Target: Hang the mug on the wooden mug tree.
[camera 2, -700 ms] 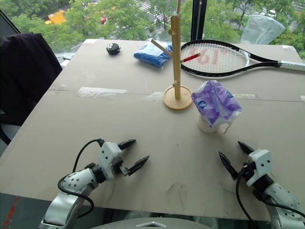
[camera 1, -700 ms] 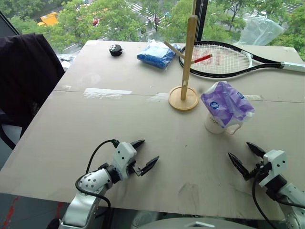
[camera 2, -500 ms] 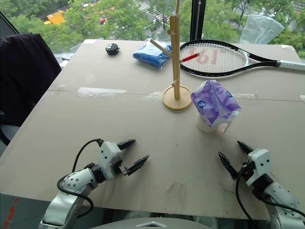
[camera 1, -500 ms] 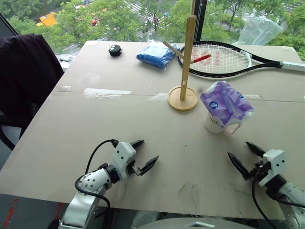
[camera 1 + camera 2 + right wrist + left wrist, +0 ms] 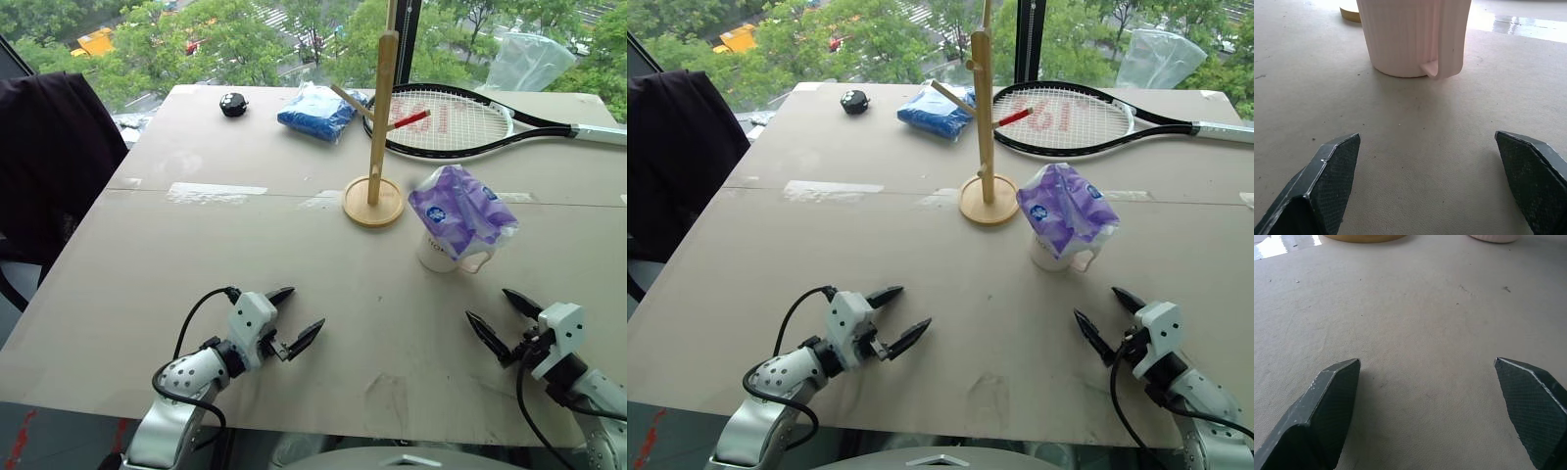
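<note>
— While both grippers hover wide open and empty, where is the mug [image 5: 438,257]?

— Upright beside the wooden mug tree [image 5: 380,117], tissue packet [image 5: 460,211] stuffed inside. Nothing's grasped yet; the right gripper [image 5: 498,319] likely clears that packet first.

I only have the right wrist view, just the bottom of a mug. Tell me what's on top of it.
Observer: A purple tissue packet sits over the mouth of the mug.
Operator: Give me the mug tree's position.
Observer: The wooden mug tree stands on the table just beyond the mug, to its left.
Operator: Report the left gripper.
Observer: The left gripper is open over bare table, near its front edge, holding nothing.
</note>
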